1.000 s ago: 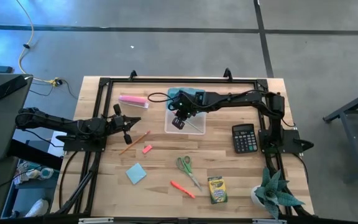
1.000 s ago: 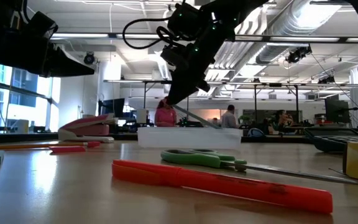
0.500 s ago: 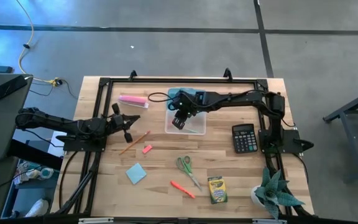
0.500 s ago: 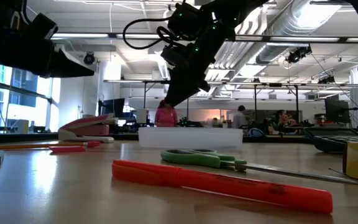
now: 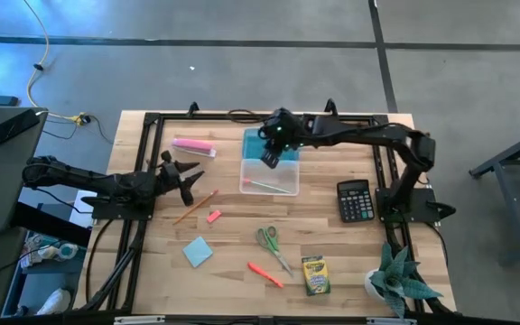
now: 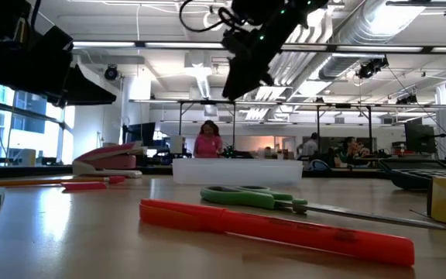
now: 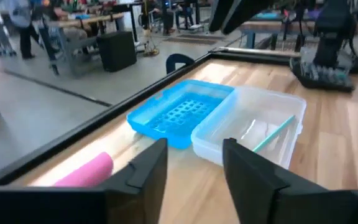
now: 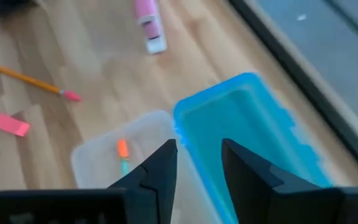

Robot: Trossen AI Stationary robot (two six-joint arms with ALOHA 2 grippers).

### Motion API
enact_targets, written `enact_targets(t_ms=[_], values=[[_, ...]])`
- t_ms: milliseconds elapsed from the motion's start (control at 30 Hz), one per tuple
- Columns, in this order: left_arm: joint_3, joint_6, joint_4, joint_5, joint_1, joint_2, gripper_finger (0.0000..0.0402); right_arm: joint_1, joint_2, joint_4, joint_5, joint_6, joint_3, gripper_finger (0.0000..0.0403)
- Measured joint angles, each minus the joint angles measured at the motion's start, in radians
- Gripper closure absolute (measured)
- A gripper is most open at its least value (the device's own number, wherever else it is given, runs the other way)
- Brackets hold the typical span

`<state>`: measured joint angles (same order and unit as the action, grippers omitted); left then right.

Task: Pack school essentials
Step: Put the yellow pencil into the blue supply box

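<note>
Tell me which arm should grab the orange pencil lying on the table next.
Probably left. The left gripper hovers open right beside the orange pencil, while the right gripper is raised over the clear box, farther away.

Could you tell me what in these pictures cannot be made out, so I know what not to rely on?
- Crayon box: label too small to read in the high view; cut off by the edge in the low view.
- Note pad: only a sliver at the low view's edge.
- Clear box contents: hidden by its frosted wall in the low view; in the right wrist view the right gripper, open, covers part.
- Left gripper: open, empty.
</note>
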<state>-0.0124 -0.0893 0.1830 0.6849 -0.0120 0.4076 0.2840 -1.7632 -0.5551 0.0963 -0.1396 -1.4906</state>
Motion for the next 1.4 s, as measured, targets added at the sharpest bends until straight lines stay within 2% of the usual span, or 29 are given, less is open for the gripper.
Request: enact_targets(t_ms=[133,200,367,467,600,733,867,1067,1400], values=[[0.0,-0.061,0.069,-0.034,-0.002,0.0,0.0221,-0.005,0.086,-0.103,0.063,0.017,0.0,0.0284],[-0.004,-0.033,0.123,-0.066,-0.002,0.0,0.0217,-0.018,0.124,-0.127,0.104,0.024,0.0,0.0284],[-0.094,0.016,0.114,-0.104,-0.002,0.006,0.0216,-0.056,0.212,-0.222,0.188,0.047,-0.001,0.0284],[-0.178,0.029,0.018,-0.123,-0.002,0.027,0.0216,-0.089,0.251,-0.303,0.239,0.036,-0.001,0.0284],[-0.311,-0.012,-0.23,-0.124,0.0,0.081,0.0216,-0.142,0.267,-0.365,0.317,-0.014,0.0,0.0284],[-0.425,-0.107,-0.467,-0.129,0.0,0.154,0.0216,-0.183,0.259,-0.379,0.322,-0.024,0.0,0.0284],[-0.499,-0.212,-0.638,-0.15,0.0,0.234,0.0216,-0.202,0.247,-0.378,0.32,-0.053,0.0,0.0284],[-0.568,-0.329,-0.725,-0.245,0.036,0.363,0.0216,-0.199,0.245,-0.362,0.323,-0.092,0.0,0.0284],[-0.602,-0.353,-0.763,-0.497,0.23,0.605,0.0216,-0.199,0.245,-0.352,0.329,-0.088,0.0,0.0284]])
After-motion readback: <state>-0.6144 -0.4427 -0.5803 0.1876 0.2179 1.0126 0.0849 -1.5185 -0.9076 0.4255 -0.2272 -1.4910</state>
